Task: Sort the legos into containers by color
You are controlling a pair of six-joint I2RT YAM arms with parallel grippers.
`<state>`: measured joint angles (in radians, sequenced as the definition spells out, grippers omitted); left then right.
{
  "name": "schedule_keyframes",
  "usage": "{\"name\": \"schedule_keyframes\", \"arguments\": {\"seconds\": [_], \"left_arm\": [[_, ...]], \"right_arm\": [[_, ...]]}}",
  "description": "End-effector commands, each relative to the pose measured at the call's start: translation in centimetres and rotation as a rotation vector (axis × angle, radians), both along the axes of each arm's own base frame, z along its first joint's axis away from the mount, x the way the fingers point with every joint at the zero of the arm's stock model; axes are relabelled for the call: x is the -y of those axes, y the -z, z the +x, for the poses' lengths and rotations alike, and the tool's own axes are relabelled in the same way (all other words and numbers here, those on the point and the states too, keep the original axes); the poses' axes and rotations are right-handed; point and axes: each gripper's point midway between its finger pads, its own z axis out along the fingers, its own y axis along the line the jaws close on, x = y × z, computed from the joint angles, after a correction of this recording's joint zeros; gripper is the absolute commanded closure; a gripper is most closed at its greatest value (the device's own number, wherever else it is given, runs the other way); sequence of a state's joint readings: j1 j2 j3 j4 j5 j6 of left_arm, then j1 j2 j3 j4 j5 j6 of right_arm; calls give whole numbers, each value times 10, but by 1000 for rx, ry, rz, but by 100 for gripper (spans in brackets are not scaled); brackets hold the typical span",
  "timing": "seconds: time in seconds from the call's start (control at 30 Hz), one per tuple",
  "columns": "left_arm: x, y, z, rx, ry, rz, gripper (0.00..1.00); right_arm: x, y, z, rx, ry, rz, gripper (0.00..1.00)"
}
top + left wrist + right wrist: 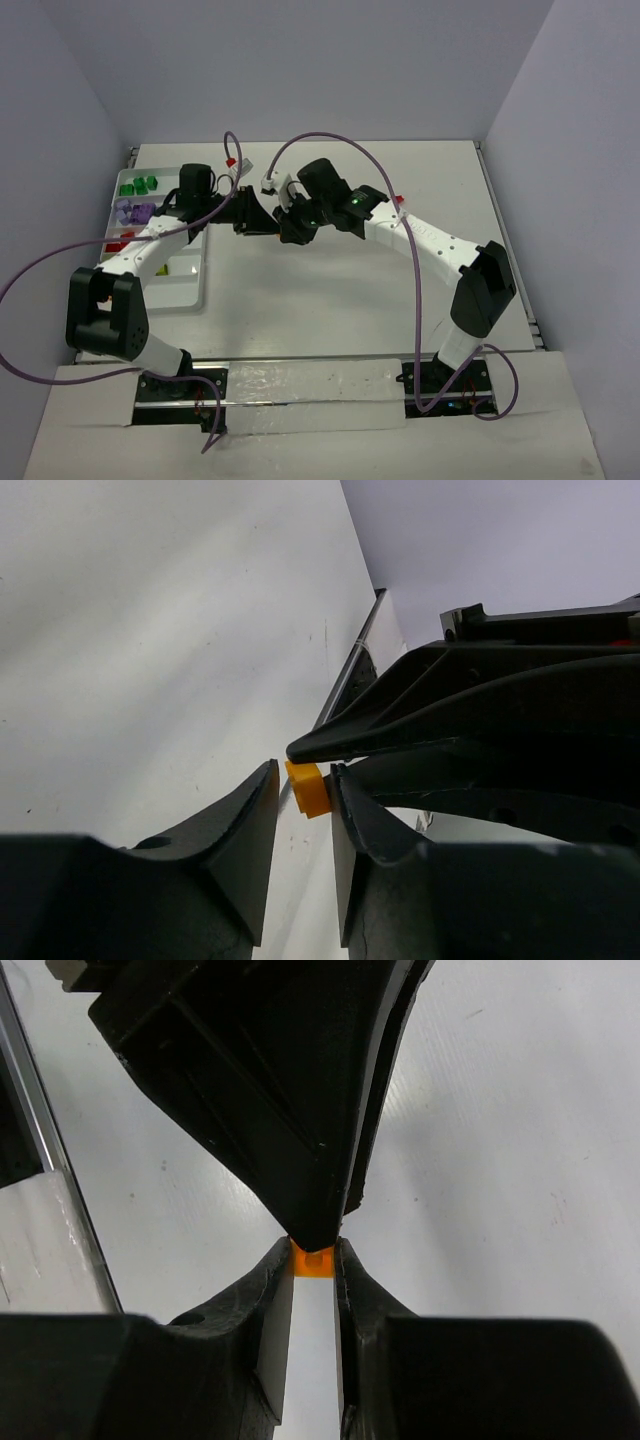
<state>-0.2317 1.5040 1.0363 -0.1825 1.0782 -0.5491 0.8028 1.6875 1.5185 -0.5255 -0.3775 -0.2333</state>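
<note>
White tabletop, beside the tray: right gripper pinches the orange brick, left gripper apart around it. It should clamp squarely before right lets go.

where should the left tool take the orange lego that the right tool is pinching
Probably the stub of the orange lego poking past the fingertips of the right tool, on its two bare flat faces; that tool's pads cover the other two. Bring the left tool head-on from the opposite side.

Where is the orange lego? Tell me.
Right wrist view: the orange lego is pinched in the jaws of the right gripper, mid-table, right of the tray.
</note>
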Motion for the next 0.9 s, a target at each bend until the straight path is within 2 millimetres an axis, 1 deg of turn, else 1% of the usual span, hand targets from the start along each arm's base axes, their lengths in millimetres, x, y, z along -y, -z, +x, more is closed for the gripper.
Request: {"name": "schedule_keyframes", "arguments": {"seconds": [0.0, 0.1, 0.13, 0.17, 0.2, 0.27, 0.3, 0.33, 0.37, 0.4, 0.43, 0.47, 0.5, 0.53, 0.57, 0.6, 0.63, 0.7, 0.8, 0.87], "left_arm": [[4, -11, 1, 42, 27, -15, 71], [3, -10, -4, 48, 48, -15, 82], [2, -10, -5, 53, 51, -9, 89], [-1, -9, -8, 73, 62, 13, 99], [-1, -8, -7, 75, 54, 22, 100], [-17, -2, -9, 123, 50, 105, 100], [-19, -2, -4, 169, 46, 128, 100], [-26, 2, -4, 174, 35, 161, 100], [-41, 9, -4, 140, 2, 197, 100], [-64, 17, -1, 133, -50, 248, 100], [-78, 19, 8, 162, -87, 281, 100], [-93, 26, 5, 131, -114, 328, 100], [-128, 36, 17, 177, -172, 450, 100], [-148, 42, 15, 189, -177, 535, 100], [-164, 49, 13, 159, -211, 590, 100], [-197, 56, 15, 166, -266, 696, 100], [-209, 56, 13, 171, -286, 718, 100], [-257, 68, 3, 154, -348, 901, 100], [-300, 73, -11, 128, -415, 1048, 100], [-319, 75, -18, 106, -442, 1113, 100]], "right_arm": [[-11, -36, 5, 76, -1, 73, 100], [-11, -38, 7, 80, 14, 73, 100], [-10, -38, 8, 77, 18, 69, 96], [-10, -38, 10, 78, 28, 63, 85], [-9, -36, 9, 72, 29, 56, 84], [-6, -36, 9, 62, 44, 54, 38], [-5, -34, 9, 52, 48, 54, 31], [-4, -33, 9, 48, 44, 59, 31], [-1, -37, 9, 33, 53, 77, 14], [1, -39, 6, 11, 50, 93, 4], [4, -38, 8, 0, 66, 95, 2], [11, -39, 11, -21, 74, 109, 0], [16, -40, 14, -41, 90, 123, 0], [26, -41, 19, -68, 113, 140, 0], [26, -43, 17, -76, 104, 150, 0], [37, -40, 25, -97, 138, 155, 0], [44, -39, 29, -109, 156, 160, 0], [63, -34, 40, -136, 204, 158, 0], [79, -27, 48, -155, 238, 146, 0], [85, -25, 51, -157, 251, 138, 0]]}}
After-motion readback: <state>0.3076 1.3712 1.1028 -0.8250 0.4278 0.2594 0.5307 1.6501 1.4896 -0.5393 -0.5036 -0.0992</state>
